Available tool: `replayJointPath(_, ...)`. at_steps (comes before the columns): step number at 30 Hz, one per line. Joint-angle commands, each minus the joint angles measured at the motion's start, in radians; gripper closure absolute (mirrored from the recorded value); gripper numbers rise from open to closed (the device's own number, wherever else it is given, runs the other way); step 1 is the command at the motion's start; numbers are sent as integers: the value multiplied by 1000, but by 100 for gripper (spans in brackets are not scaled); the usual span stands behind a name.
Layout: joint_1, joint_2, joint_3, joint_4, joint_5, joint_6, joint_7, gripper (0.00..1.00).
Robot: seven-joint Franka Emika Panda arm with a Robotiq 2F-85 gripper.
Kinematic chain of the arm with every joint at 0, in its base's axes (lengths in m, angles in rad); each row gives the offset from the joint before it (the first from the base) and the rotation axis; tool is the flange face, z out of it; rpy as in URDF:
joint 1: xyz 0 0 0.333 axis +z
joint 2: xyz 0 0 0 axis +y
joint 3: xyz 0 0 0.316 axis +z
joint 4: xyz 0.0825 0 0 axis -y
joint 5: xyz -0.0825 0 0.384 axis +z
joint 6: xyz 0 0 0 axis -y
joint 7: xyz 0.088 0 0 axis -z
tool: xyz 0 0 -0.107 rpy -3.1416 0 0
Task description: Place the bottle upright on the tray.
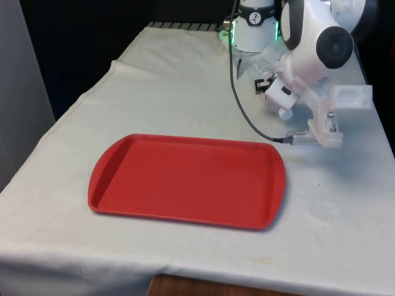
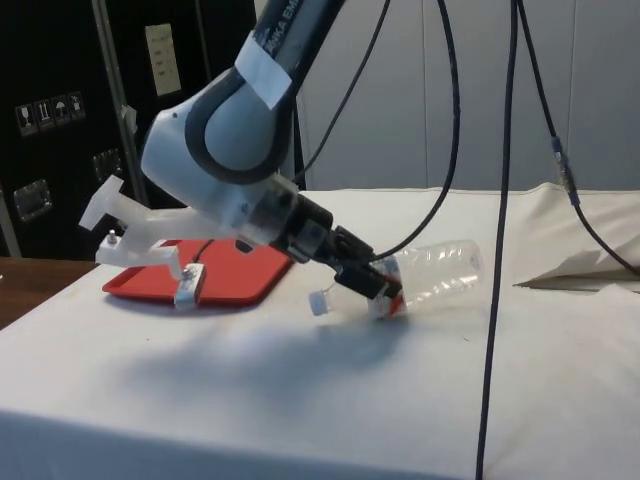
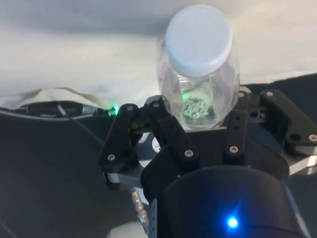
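Observation:
A clear plastic bottle (image 2: 440,272) with a white cap (image 2: 318,303) and a red label hangs tilted, nearly on its side, just over the white cloth. My gripper (image 2: 375,285) is shut on it around the middle, at the label. In the wrist view the cap (image 3: 198,39) faces the camera, with the bottle (image 3: 198,94) between the black fingers (image 3: 166,126) of the gripper (image 3: 200,116). In the front view the bottle (image 1: 260,66) and gripper (image 1: 264,85) are at the far right, partly behind the arm. The red tray (image 1: 185,139) lies in the middle with nothing on it, also seen as the tray (image 2: 225,272) behind the arm.
A black cable (image 1: 242,108) loops down over the cloth to beside the tray's far right corner. More cables (image 2: 497,250) hang in front of the bottle in the side view. The cloth is bunched in a fold (image 2: 585,265) at that view's right.

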Motion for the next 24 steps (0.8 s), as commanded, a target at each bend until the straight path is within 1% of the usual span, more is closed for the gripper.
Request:
replayJointPath(1, -1, -14, 1, 0, 1, -19, -2, 65)
replayJointPath(2, -1, -24, 1, 3, 2, -35, -2, 65)
replayJointPath(4, 0, -20, 0, 4, 0, -31, -1, 65)
replayJointPath(10, -1, -74, 2, 3, 3, -88, -2, 65)
replayJointPath(12, -1, -85, 2, 3, 4, -98, -2, 65)
replayJointPath(13, 0, -71, 1, 4, 0, -87, -1, 65)
replayJointPath(15, -1, -95, 2, 3, 4, -108, -2, 65)
replayJointPath(22, -1, -140, 2, 5, 4, -153, -2, 65)
replayJointPath(23, 0, -133, 1, 5, 0, -147, -1, 65)
replayJointPath(24, -1, -146, 2, 6, 4, -160, -3, 65)
